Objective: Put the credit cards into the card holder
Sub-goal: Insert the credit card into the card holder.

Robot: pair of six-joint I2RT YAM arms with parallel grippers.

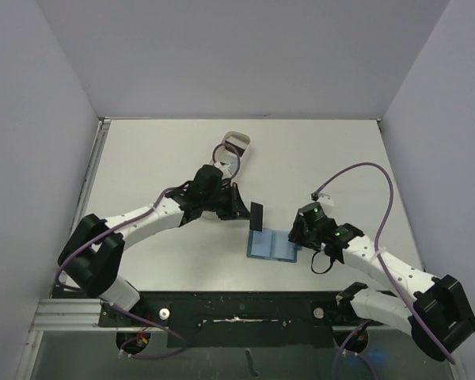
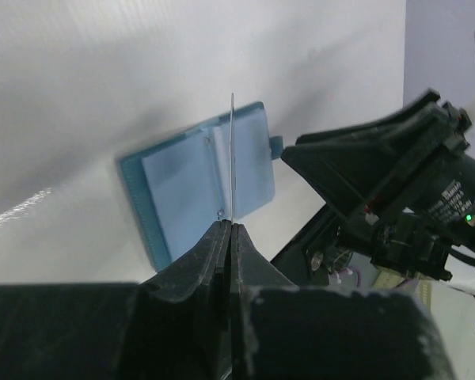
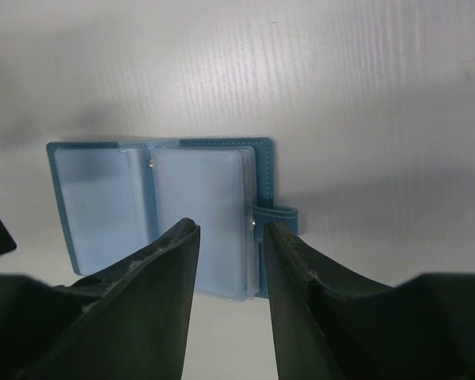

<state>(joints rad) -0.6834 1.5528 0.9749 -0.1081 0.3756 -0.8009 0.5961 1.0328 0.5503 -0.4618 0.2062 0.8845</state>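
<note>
The teal-blue card holder lies open on the table, its light blue clear pockets facing up and its snap tab at the right. My left gripper is shut on one dark credit card, held upright just above the holder's left edge. The left wrist view shows that card edge-on, rising from the closed jaws over the card holder. My right gripper is open at the holder's right side, its fingers either side of the right pocket stack. Another dark card shows in the white tray at the back.
A white oblong tray stands at the back of the table behind the left arm. The right arm's wrist is close to the left gripper, just across the holder. Grey walls enclose the table on three sides.
</note>
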